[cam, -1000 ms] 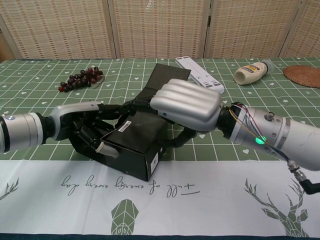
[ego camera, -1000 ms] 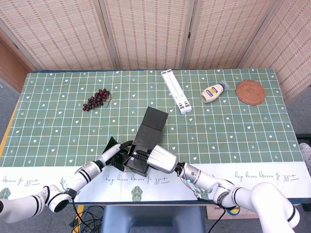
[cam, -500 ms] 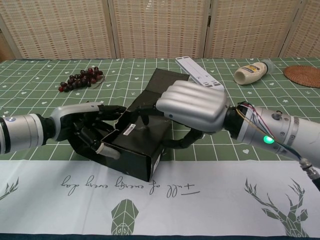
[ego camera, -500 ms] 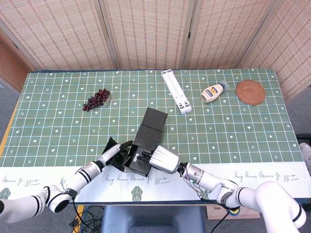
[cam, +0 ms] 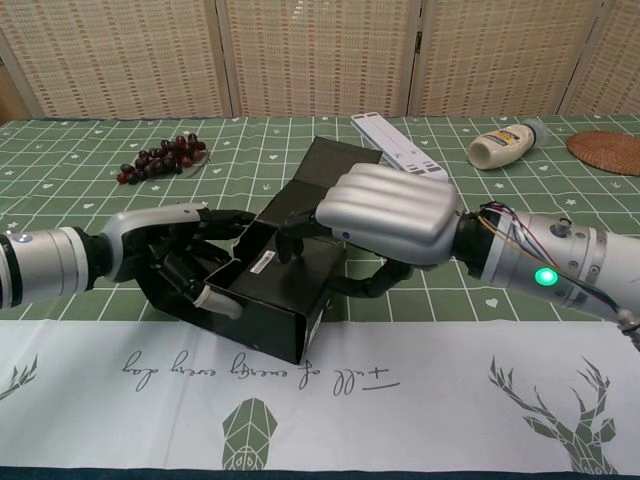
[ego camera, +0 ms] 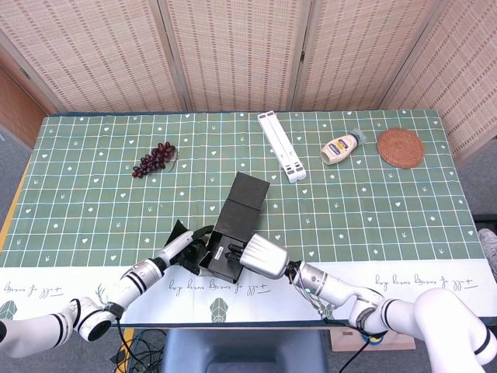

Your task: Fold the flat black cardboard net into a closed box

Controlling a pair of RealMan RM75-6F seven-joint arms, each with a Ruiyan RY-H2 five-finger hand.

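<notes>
Your left hand (cam: 175, 262) grips the near-left end of the half-formed black box (cam: 275, 290), fingers curled around its side wall, while your right hand (cam: 390, 213) arches over the box's right side with fingers resting on the black panel beside the white label and thumb tucked under against the right wall; whether that counts as a firm grip I cannot tell. The box sits between your two hands, close to the near table edge (ego camera: 256, 317), with its long lid flap (ego camera: 250, 191) stretching away beyond your right hand's fingertips and not yet closed. The likely trouble is the side walls springing outward if either hand eases off, since nothing seems to lock them yet; pressing down too hard from the right could also crease the thin cardboard or skid the box toward your left hand. You have little room behind the hands, so avoid dragging toward yourself. Ahead of the fingertips the cloth is open up to the white stand (ego camera: 281, 145); the grapes (ego camera: 154, 158) lie well beyond your left hand, the bottle (ego camera: 342, 147) well beyond your right.
</notes>
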